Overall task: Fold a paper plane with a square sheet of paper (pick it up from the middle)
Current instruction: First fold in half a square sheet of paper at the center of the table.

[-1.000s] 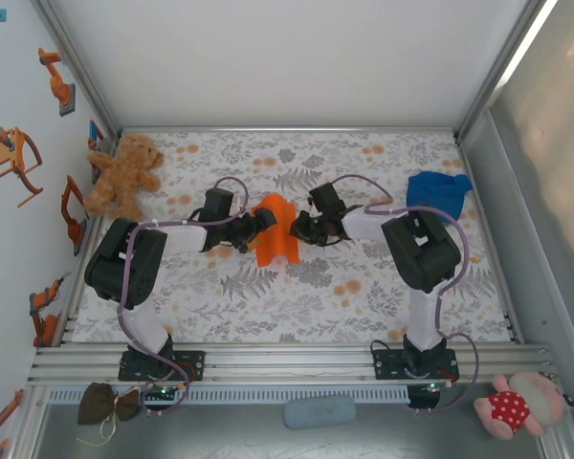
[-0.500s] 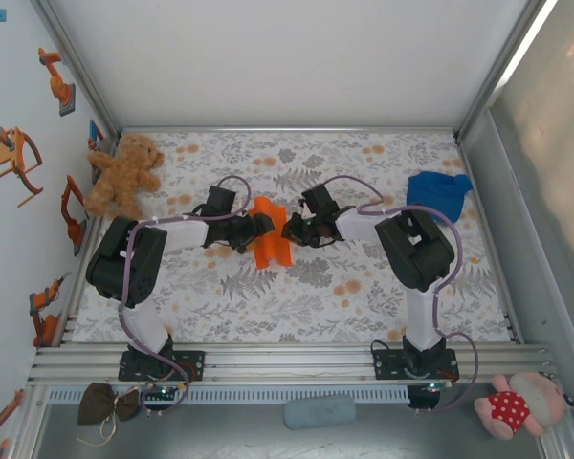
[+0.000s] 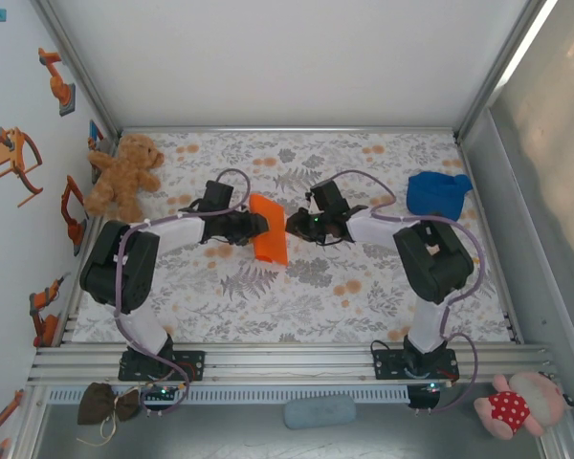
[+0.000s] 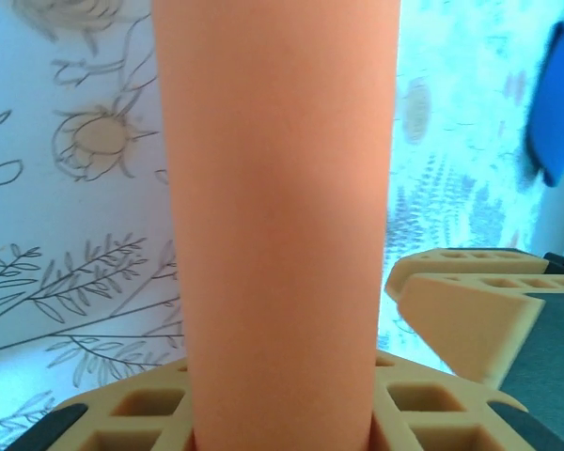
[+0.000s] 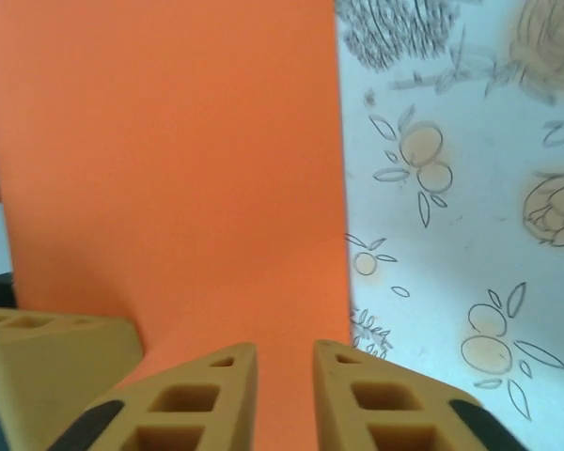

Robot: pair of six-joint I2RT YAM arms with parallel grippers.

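The orange sheet of paper (image 3: 270,239) is bent into a narrow upright strip over the middle of the flowered mat (image 3: 364,287). My left gripper (image 3: 257,224) reaches it from the left and is closing on it. In the left wrist view the paper (image 4: 277,216) rises as a curved band out of the left gripper (image 4: 282,427). My right gripper (image 3: 295,226) meets the sheet from the right. Seen from the right wrist, the paper's flat face (image 5: 169,169) lies behind the right gripper (image 5: 284,362), whose jaws stand a narrow gap apart. No pointed dart shape shows.
A brown teddy bear (image 3: 124,175) sits at the mat's far left corner. A blue cloth lump (image 3: 438,191) lies at the far right, also visible as a blue cloth edge (image 4: 555,103). Metal frame rails bound the mat. The right gripper's fingers (image 4: 470,301) stand beside the paper's right edge.
The paper has gone from a wide tented hump to a narrower, straighter strip. Both grippers stay at its sides, and the right arm's elbow has swung right.
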